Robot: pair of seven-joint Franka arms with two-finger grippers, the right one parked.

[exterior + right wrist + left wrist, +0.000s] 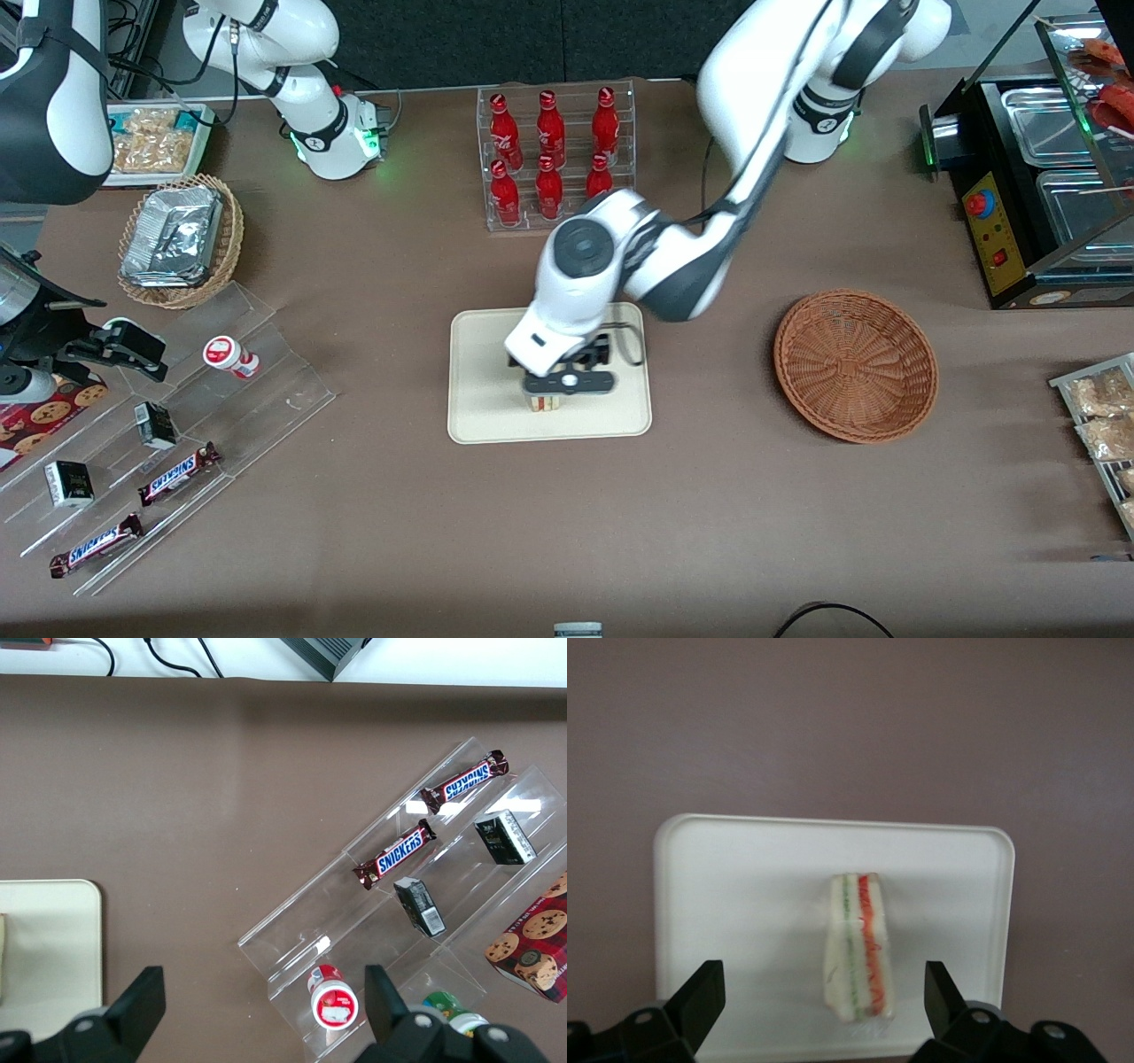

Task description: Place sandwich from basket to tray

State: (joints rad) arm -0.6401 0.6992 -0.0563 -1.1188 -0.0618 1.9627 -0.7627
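The sandwich [547, 403] [858, 948], a white wedge with green and orange-red layers, stands on its edge on the cream tray [496, 354] [744, 904], near the tray's middle. My left gripper [567, 383] [824, 988] hangs high above the sandwich. It is open, with one black finger [704, 988] on each side of the wedge and neither one touching it. The reddish-brown wicker basket [855, 363] sits beside the tray toward the working arm's end of the table, with nothing in it. A corner of the tray [44, 948] shows in the right wrist view.
A clear rack of red cola bottles [556, 155] stands farther from the front camera than the tray. A stepped acrylic rack [177, 416] with Snickers bars and a tan basket of foil packs [177, 239] lie toward the parked arm's end. A black warmer box [1036, 177] and snack packs [1103, 408] lie toward the working arm's end.
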